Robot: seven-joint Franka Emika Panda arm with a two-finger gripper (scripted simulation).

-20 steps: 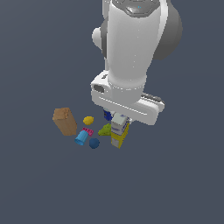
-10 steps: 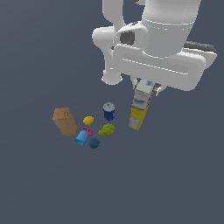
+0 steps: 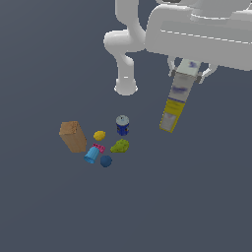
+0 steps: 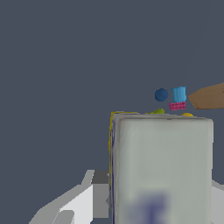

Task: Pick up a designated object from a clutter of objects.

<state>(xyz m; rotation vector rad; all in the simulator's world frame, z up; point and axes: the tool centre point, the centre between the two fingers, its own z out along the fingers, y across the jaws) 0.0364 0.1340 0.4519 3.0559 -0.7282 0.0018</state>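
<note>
The step in hand looks like the lift after the grasp: the arm's white 2-fingered gripper (image 3: pixel 188 74) is clamped on the white-grey end of the long rectangular box with bluish marks and a yellow lower part (image 3: pixel 176 98), and that box hangs in the air, tilted, its yellow end lowest and pointing toward the floor, well apart from the rest of the clutter and to the exterior view's right of it. In the wrist view the box (image 4: pixel 162 166) fills the foreground between the pale fingers (image 4: pixel 83 199), so the grip appears centred on its top end. The pick seems essentially made; what remains is probably only to carry the box higher and hold it steady, keeping the squeeze firm, since such a long item held by 1 end could swing or slip. On the dark floor 7 items lie close together: 1 plain brown cardboard-like box (image 3: pixel 73 136), 1 small yellow lemon (image 3: pixel 99 135), 1 blue can with a pale lid (image 3: pixel 122 125), 1 yellow-green lump (image 3: pixel 120 145), 1 light blue cup on its side (image 3: pixel 91 155), 1 small pink block (image 3: pixel 99 147) touching that cup, and 1 dark blue ball (image 3: pixel 106 161).
</note>
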